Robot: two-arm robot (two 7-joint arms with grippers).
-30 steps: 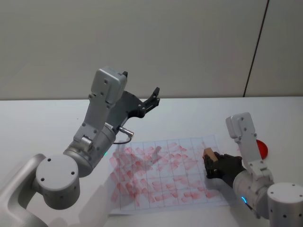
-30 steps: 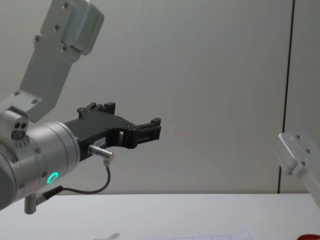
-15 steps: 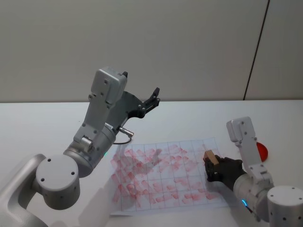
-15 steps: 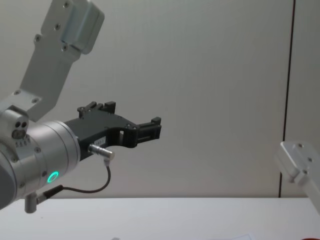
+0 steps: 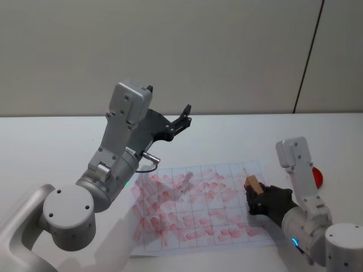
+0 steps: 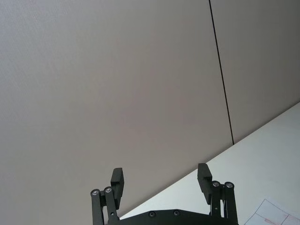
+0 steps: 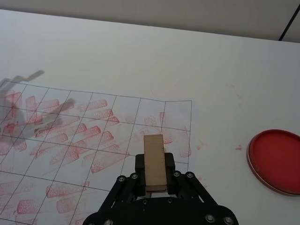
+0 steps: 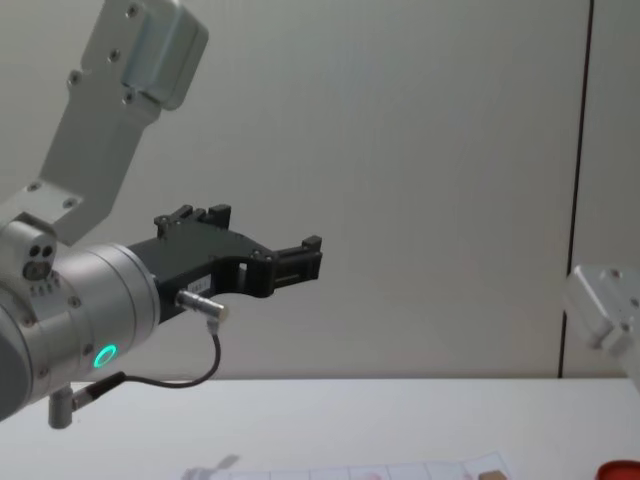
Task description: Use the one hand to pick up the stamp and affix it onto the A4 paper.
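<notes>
Over the A4 paper [image 5: 198, 209], at its three o'clock edge, the right gripper [image 5: 262, 199] pinches the stamp [image 5: 253, 185]. Risk: overlapping the crowded red marks, or smearing. Left gripper [image 5: 180, 121] hangs parked at ten o'clock, jaws wide.

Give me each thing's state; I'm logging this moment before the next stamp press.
right gripper: shut on the stamp, over the paper's right edge.
stamp: held, tilted.
A4 paper: flat on table, grid full of red prints.
red ink pad: open, right of the paper.
left gripper: open, raised, idle.
</notes>
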